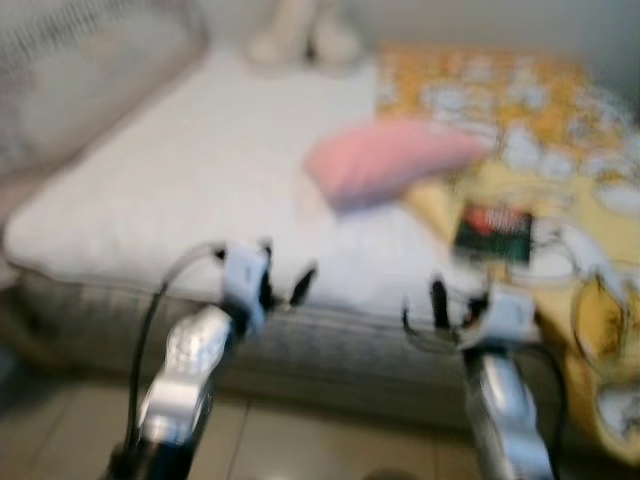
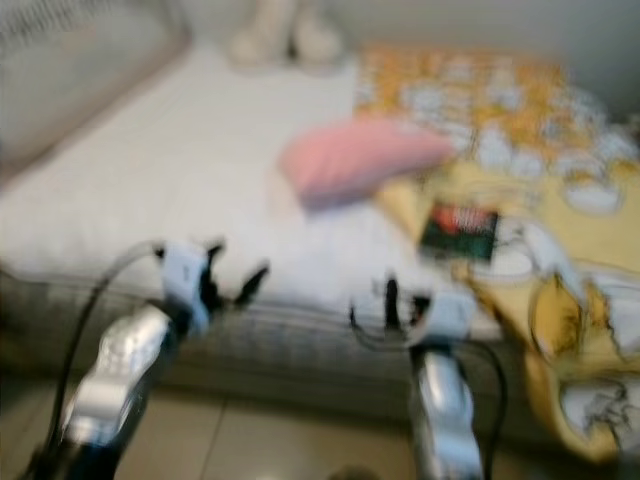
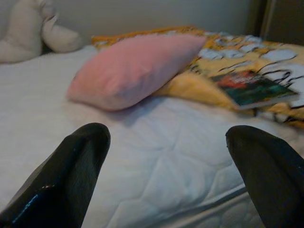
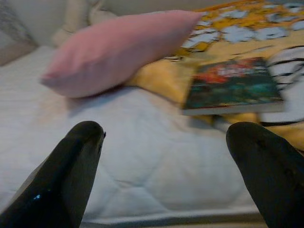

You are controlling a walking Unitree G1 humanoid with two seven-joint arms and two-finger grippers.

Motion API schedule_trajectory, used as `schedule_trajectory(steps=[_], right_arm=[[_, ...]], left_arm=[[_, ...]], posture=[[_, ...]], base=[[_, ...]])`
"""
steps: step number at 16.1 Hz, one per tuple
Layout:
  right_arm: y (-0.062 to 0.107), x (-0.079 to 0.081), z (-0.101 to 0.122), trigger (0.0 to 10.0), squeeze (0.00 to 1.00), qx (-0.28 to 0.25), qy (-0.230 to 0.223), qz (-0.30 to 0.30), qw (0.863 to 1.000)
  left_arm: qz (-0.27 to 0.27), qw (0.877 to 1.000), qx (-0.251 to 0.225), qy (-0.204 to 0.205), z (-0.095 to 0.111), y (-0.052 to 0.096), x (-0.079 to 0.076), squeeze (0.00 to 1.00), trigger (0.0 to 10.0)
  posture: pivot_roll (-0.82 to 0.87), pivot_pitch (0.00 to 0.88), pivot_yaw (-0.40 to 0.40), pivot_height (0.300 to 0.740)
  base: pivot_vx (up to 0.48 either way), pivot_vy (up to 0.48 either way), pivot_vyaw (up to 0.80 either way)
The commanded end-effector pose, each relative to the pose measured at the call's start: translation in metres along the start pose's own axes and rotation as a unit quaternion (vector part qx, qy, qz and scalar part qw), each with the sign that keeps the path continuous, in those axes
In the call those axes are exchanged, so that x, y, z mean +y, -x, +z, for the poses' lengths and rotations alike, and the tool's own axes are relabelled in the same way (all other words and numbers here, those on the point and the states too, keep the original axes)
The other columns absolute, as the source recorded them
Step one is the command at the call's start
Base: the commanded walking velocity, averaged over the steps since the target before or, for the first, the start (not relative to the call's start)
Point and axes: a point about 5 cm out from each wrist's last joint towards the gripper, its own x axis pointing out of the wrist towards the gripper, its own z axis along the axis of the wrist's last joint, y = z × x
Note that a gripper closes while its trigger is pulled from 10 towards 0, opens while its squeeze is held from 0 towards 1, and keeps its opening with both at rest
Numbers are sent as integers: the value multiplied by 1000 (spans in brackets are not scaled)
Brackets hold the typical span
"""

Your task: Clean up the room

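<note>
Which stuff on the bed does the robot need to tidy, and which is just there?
To tidy:
soft pink pillow
dark-covered book
crumpled yellow patterned blanket

Just there:
white quilted mattress
cream plush toy

Both grippers open.

quilted white cloth mattress (image 3: 156, 156), a soft matt pink fabric pillow (image 4: 118, 50), a dark glossy-covered paper book (image 4: 232, 85) (slightly shiny), yellow patterned cloth blanket (image 4: 247, 23).

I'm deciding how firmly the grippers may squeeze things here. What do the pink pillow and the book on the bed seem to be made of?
Pink pillow: probably soft, matte fabric over stuffing; it looks plump and has rounded edges. Book: likely paper with a printed, slightly glossy cover; it lies flat and thin on the yellow blanket. Blur leaves the finishes uncertain.
</note>
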Motion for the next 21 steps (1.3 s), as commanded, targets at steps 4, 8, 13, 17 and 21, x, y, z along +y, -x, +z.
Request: schedule_trajectory(steps=[4, 8, 13, 17, 21], right_arm=[[-6, 5, 6, 10000, 0, -11, 20, 5, 1000], [-5, 3, 12, 10000, 0, -25, 54, 29, 998], [-11, 13, 21, 10000, 0, -40, 81, 54, 994], [-13, 16, 25, 10000, 0, -47, 95, 61, 993], [-19, 13, 26, 10000, 0, -43, 80, 50, 995]], left_arm=[[89, 996, 10, 28, -3, 2, 20, 0, 10000], [205, 978, 35, 24, -15, 26, 36, 0, 10000], [174, 985, 2, -2, 4, 13, 26, 0, 10000], [169, 985, -17, -2, 12, 8, 24, 0, 10000], [163, 986, -18, -7, 15, 2, 24, 0, 10000]], posture=[[-31, 0, 23, 731], [-24, 0, 12, 731], [-16, 0, 6, 731], [-19, 0, 7, 731], [-14, 0, 5, 731]], base=[[0, 0, -423], [0, 0, 0], [0, 0, 0], [351, 0, 0], [480, 0, 0]])
